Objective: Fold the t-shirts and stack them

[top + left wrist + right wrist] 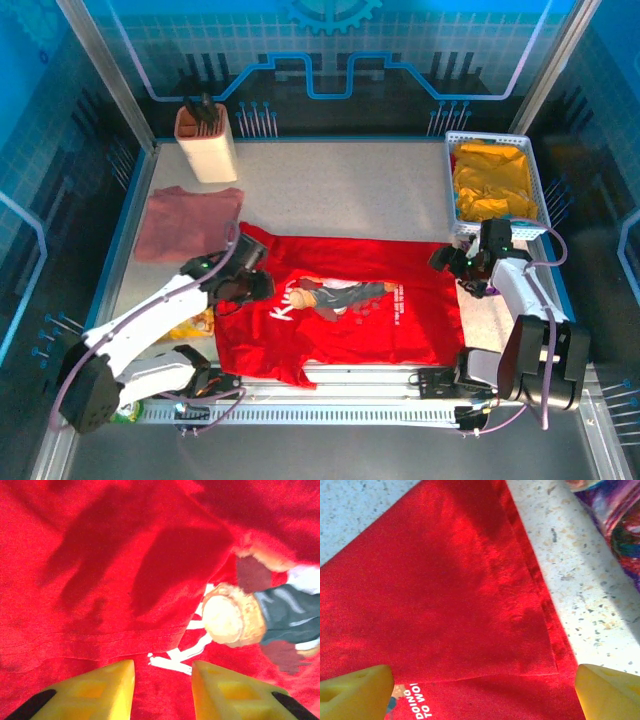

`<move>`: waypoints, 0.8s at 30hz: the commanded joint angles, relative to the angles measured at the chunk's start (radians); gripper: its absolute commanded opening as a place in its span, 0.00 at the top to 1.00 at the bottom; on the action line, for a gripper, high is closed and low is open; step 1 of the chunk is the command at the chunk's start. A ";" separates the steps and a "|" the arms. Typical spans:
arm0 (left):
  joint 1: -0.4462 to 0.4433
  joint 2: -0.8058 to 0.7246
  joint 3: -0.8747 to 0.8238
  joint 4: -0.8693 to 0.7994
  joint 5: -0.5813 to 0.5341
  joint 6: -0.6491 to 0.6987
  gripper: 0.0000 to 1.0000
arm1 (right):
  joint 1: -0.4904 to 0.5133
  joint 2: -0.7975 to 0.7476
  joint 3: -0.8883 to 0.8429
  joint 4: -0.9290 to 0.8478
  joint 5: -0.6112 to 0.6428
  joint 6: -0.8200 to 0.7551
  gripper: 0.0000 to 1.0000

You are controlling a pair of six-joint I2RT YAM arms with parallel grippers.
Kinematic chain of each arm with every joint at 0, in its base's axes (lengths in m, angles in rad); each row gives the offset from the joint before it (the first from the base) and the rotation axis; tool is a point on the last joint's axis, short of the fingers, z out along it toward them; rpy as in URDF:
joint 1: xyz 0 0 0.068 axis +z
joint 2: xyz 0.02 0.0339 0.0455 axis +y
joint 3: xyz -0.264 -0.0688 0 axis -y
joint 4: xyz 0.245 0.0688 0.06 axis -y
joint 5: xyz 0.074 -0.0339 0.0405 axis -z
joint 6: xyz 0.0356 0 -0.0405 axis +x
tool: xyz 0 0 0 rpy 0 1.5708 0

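Your left gripper (162, 666) hangs just above the red shirt (340, 305), its yellow fingers (100, 690) parted with nothing between them. A folded hem lies just ahead of them, beside the cartoon print (240, 620). Your right gripper (482, 672) stands wide open and empty over the shirt's right end, where a turned-over corner (540, 650) lies above white lettering (420, 707). The red shirt is spread across the near middle of the table (340, 185). The pink shirt (188, 222) lies folded just beside its far left corner. A basket (452, 190) of yellow cloth (492, 180) stands at the far right.
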 commanded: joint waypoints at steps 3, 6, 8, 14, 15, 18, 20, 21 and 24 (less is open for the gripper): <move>-0.137 0.170 0.060 0.026 -0.157 -0.011 0.67 | -0.015 -0.021 0.013 -0.015 -0.042 -0.009 0.06; -0.164 0.251 0.081 0.045 -0.193 -0.005 0.69 | -0.014 -0.044 -0.004 -0.004 -0.039 -0.005 0.06; -0.174 0.290 0.089 0.055 -0.205 -0.004 0.67 | -0.015 -0.056 -0.012 0.004 -0.040 -0.002 0.06; -0.178 0.379 0.133 0.019 -0.247 -0.003 0.66 | -0.017 -0.065 -0.017 0.006 -0.032 -0.002 0.06; -0.179 0.383 0.135 0.023 -0.241 -0.002 0.66 | -0.018 -0.062 -0.020 0.007 -0.034 -0.001 0.06; -0.199 0.389 0.141 0.025 -0.245 -0.005 0.62 | -0.018 -0.052 -0.022 0.013 -0.047 -0.001 0.06; -0.204 0.403 0.138 0.024 -0.246 -0.015 0.62 | -0.020 -0.046 -0.025 0.018 -0.058 -0.002 0.07; -0.204 0.412 0.138 0.019 -0.249 -0.021 0.62 | -0.018 -0.047 -0.026 0.021 -0.058 -0.002 0.06; -0.207 0.437 0.137 -0.007 -0.272 -0.049 0.67 | -0.019 -0.048 -0.033 0.027 -0.054 -0.001 0.07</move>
